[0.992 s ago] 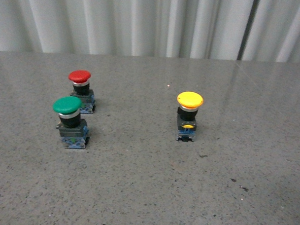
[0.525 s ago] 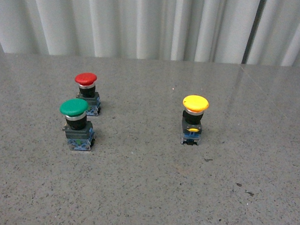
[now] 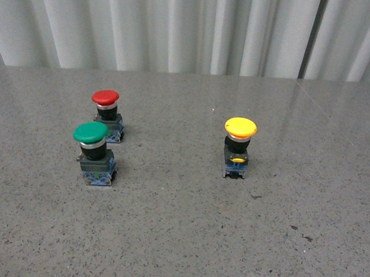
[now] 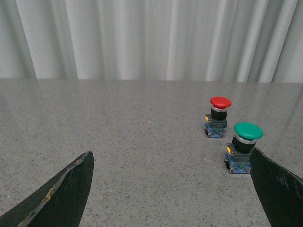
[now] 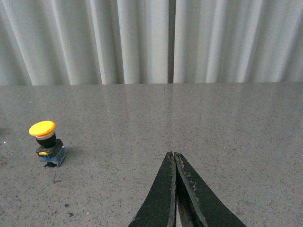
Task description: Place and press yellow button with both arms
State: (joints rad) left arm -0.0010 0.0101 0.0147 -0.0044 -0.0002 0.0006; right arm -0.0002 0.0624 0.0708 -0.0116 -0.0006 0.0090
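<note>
The yellow button stands upright at right on the grey table, well apart from the green button and red button at left, the left gripper spread wide, the right gripper pressed together on nothing.

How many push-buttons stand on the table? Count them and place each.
3. The red button is far left, the green button just in front of it, and the yellow button stands alone to the right. None look hidden.
</note>
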